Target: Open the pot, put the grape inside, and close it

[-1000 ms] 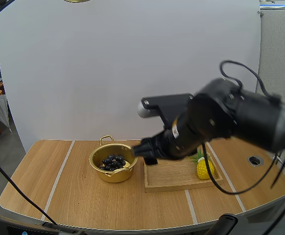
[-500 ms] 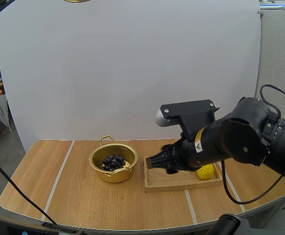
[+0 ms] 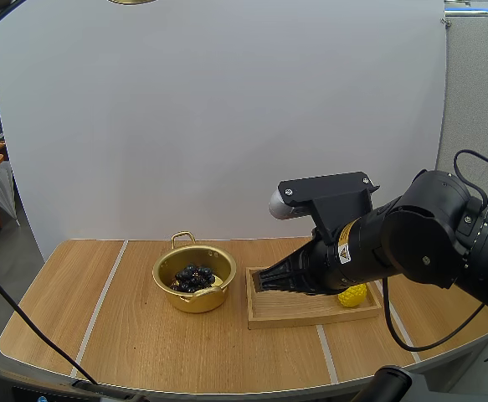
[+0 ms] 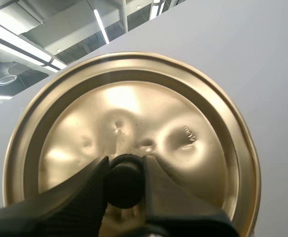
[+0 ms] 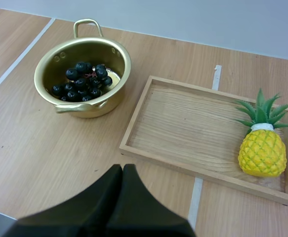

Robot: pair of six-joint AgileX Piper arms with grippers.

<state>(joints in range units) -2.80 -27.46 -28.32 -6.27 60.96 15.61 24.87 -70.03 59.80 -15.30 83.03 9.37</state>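
While the left claw [image 4: 125, 165] is clamping the black knob [image 4: 124, 183] of the gold lid [image 4: 134, 111] and holding it up off the pot, the pot [image 5: 115, 55] is sitting open on the surface [image 5: 40, 148]. The grapes [image 5: 82, 79] are lying inside it.

The right claw [image 5: 122, 170] is hanging with its fingers pressed together on nothing. It is near the pot-side end of the wooden tray [image 5: 183, 128], whose far end is carrying a toy pineapple [image 5: 262, 150].

Closing is probably what is left, and that is turning on getting the lid level and centred over the pot's round mouth. The pot is lying left of the tray, so the left arm, already carrying the lid, is looking like the natural one to lower it. The lid is sitting high above the pot. The right arm is crowding the pot's right side and may be needing to stay clear.
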